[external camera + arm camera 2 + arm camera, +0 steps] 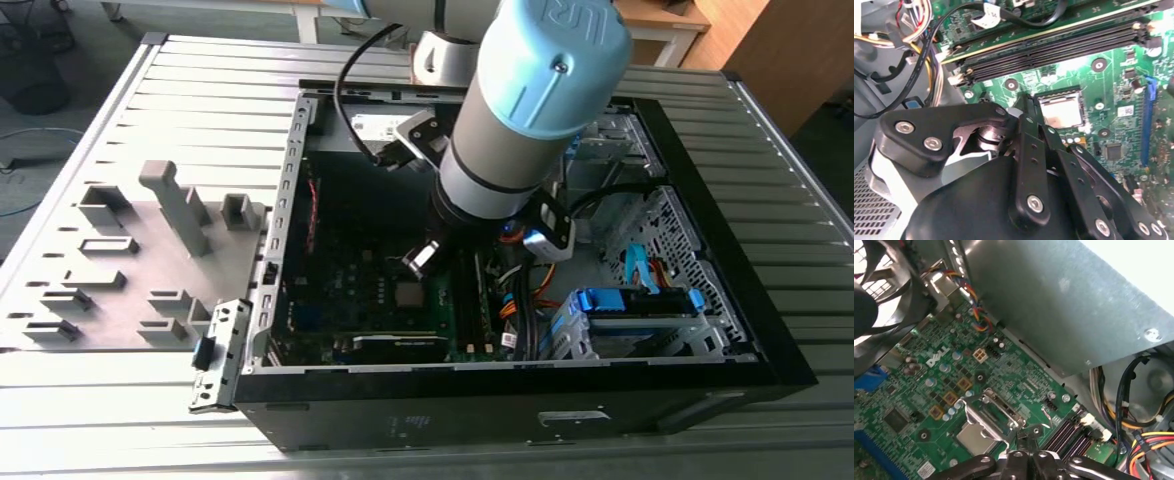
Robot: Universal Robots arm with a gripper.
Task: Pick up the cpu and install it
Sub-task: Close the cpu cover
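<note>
Exterior view, lower centre of frame: the cpu [411, 292] lies in its socket on the motherboard [334, 285]. Second wrist view: the fingers [1030, 150] are drawn together and hold nothing, with their tips just beside the cpu. First wrist view: the retention frame [996, 412] is raised, unlatched. Risk, as judged: a sideways brush by the tips could shift the unclamped chip and damage the socket contacts.

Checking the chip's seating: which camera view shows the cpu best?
The second wrist view: the cpu appears large and uncovered on the green board. The first wrist view shows it smaller, at a slant. The exterior view shows it as a tiny grey square.
</note>
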